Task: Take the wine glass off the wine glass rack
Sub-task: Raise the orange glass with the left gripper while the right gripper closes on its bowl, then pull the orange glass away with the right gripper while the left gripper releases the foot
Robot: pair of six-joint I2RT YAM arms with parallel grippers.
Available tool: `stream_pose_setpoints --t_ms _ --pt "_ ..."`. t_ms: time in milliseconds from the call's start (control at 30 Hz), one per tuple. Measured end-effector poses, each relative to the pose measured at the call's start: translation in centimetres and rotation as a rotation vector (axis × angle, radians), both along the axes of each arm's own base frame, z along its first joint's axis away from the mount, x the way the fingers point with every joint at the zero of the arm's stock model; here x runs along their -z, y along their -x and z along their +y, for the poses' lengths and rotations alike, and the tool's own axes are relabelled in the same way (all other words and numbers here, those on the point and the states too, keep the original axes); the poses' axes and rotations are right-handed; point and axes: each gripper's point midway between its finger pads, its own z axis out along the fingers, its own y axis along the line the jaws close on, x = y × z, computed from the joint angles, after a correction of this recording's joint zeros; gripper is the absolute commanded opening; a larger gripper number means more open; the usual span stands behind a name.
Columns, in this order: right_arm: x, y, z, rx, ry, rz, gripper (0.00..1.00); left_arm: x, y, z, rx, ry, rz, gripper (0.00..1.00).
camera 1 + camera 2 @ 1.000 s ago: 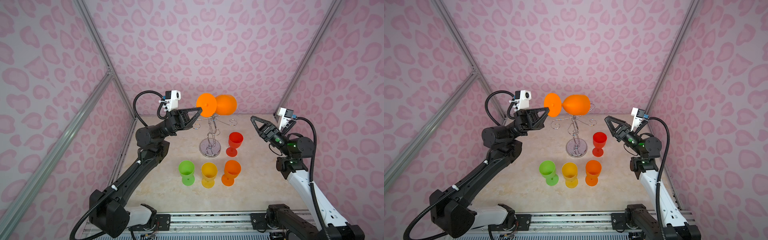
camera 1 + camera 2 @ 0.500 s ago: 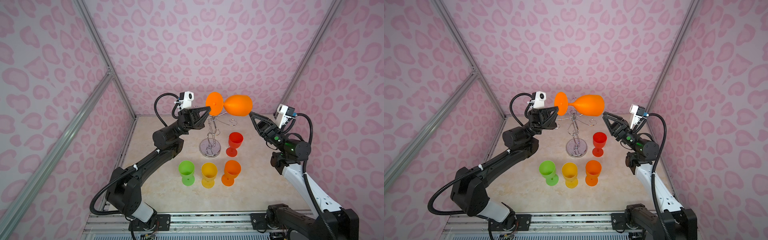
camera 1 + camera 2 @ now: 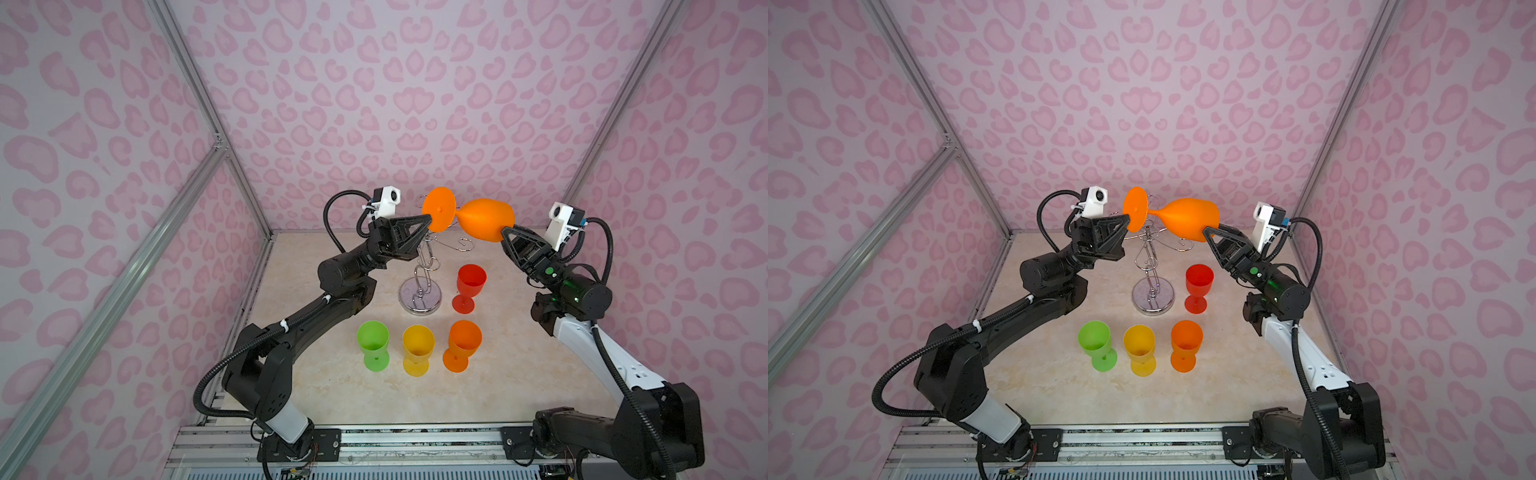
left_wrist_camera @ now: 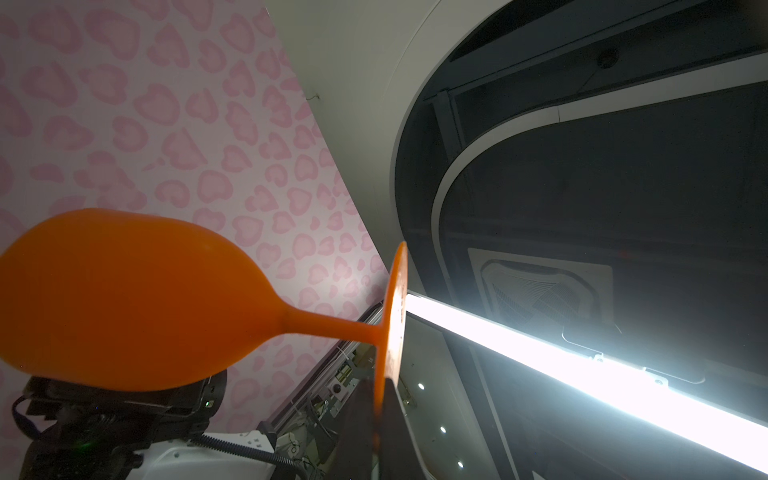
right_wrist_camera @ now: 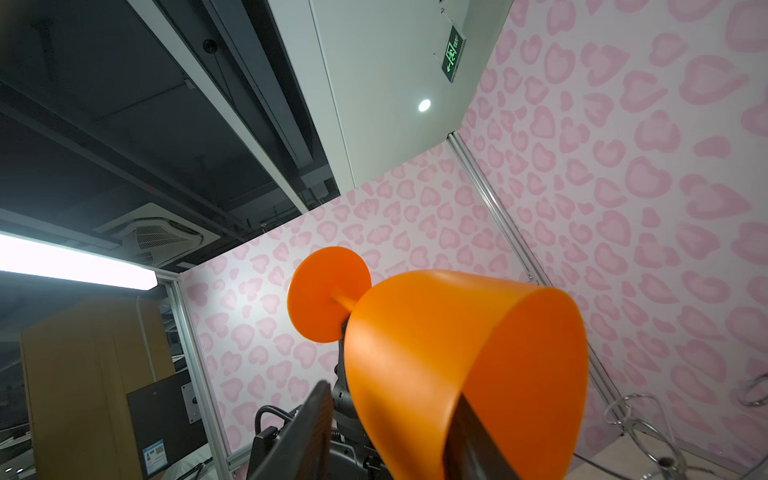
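Wine glass [image 3: 486,224], the one orange piece aloft, lies sideways in mid-air above the hook arms of the single chrome wine glass rack [image 3: 420,298]. From left: the left gripper [image 3: 428,222] is clamped on the edge of the glass's foot; the right gripper [image 3: 505,233] straddles the bowl's rim, jaws parted (one finger stands off the wall in the right wrist view). Four more stand on the table [image 3: 519,365]: a green goblet [image 3: 372,340], a yellow goblet [image 3: 417,347] and an orange goblet [image 3: 464,340] in a row, a red goblet [image 3: 471,282] behind

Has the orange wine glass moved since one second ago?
Yes. The wine glass shifted right against the wine glass rack, reaching the right pincer.
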Motion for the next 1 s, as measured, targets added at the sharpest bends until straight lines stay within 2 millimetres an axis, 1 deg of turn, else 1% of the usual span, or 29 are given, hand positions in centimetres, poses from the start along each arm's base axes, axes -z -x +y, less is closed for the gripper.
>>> stream_pose_setpoints --t_ms 233,367,433,567,600,667,733,833,900,967,1000 --pt "0.1 1.5 1.4 -0.055 0.035 -0.035 0.29 -0.6 -0.2 0.1 0.018 0.019 0.012 0.02" --pt "0.2 2.1 1.7 -0.055 0.05 -0.067 0.19 -0.6 -0.4 0.1 0.028 0.024 0.032 0.02" --pt "0.2 2.3 1.7 -0.053 0.051 -0.082 0.13 -0.6 -0.6 0.1 0.029 0.028 0.046 0.06" --pt "-0.1 3.3 1.6 -0.06 0.048 -0.125 0.01 -0.6 -1.1 0.2 0.023 0.032 0.071 0.22" --pt "-0.2 3.5 1.7 -0.062 0.047 -0.129 0.0 -0.5 -1.3 0.1 0.018 0.027 0.072 0.27" --pt "0.0 3.3 1.8 -0.063 0.052 -0.119 0.0 -0.3 -1.1 -0.2 0.021 0.012 0.061 0.34" --pt "0.1 2.8 1.6 -0.053 0.05 -0.097 0.0 -0.2 -0.8 -0.3 0.022 0.008 0.049 0.44" --pt "-0.3 2.6 0.9 -0.027 0.039 -0.093 0.0 0.3 -0.8 -0.5 0.018 -0.007 0.04 0.56" --pt "-1.0 2.4 0.3 0.001 0.036 -0.088 0.0 0.8 -0.8 -0.7 0.009 -0.02 0.031 0.64" --pt "-1.9 2.1 -0.5 0.052 0.045 -0.081 0.0 1.4 -0.6 -0.8 0.001 -0.037 0.015 0.68" --pt "-2.5 1.9 -1.0 0.089 0.057 -0.08 0.0 1.7 -0.5 -0.9 -0.004 -0.048 0.002 0.69"
